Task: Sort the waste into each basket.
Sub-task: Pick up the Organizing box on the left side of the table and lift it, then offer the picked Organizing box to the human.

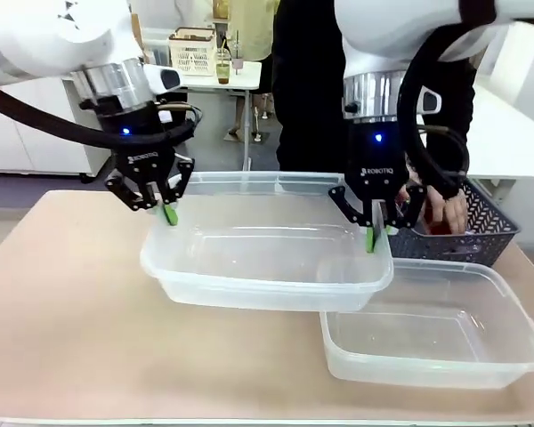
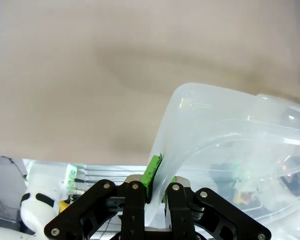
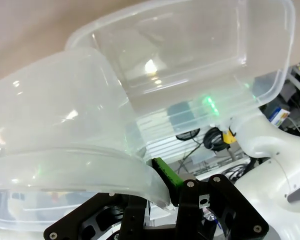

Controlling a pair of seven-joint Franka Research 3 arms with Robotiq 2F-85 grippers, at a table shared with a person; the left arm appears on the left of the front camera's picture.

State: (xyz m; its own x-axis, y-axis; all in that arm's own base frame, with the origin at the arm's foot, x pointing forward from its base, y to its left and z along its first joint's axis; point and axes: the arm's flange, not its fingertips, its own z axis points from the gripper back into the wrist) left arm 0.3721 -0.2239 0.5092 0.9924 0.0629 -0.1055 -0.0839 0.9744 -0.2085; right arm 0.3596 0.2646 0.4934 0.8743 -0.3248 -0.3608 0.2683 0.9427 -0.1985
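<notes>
A: Where are the 2 baskets?

B: The upper clear tub [image 1: 267, 258] is held up by both arms, and its right front corner lies over the far left corner of the lower clear tub [image 1: 432, 334]. The lower tub sits on the table [image 1: 62, 294], in front and to the right of the upper one.

A: How do the jaws stand?

B: The left gripper [image 1: 166, 209] is closed on the left rim of the upper clear tub; in the left wrist view its green pads [image 2: 152, 172] squeeze the thin wall from 2 sides. The right gripper [image 1: 375, 233] is closed on the right rim of the same tub; in the right wrist view one green pad [image 3: 166, 172] presses under the rolled rim.

A: And the waste?

B: Behind the upper tub, to its right, stands a dark lattice basket [image 1: 481, 233]. A person's hand [image 1: 443, 206] reaches into it, near something red [image 1: 438, 229]. I cannot tell whether that is a can. Both clear tubs look empty.
</notes>
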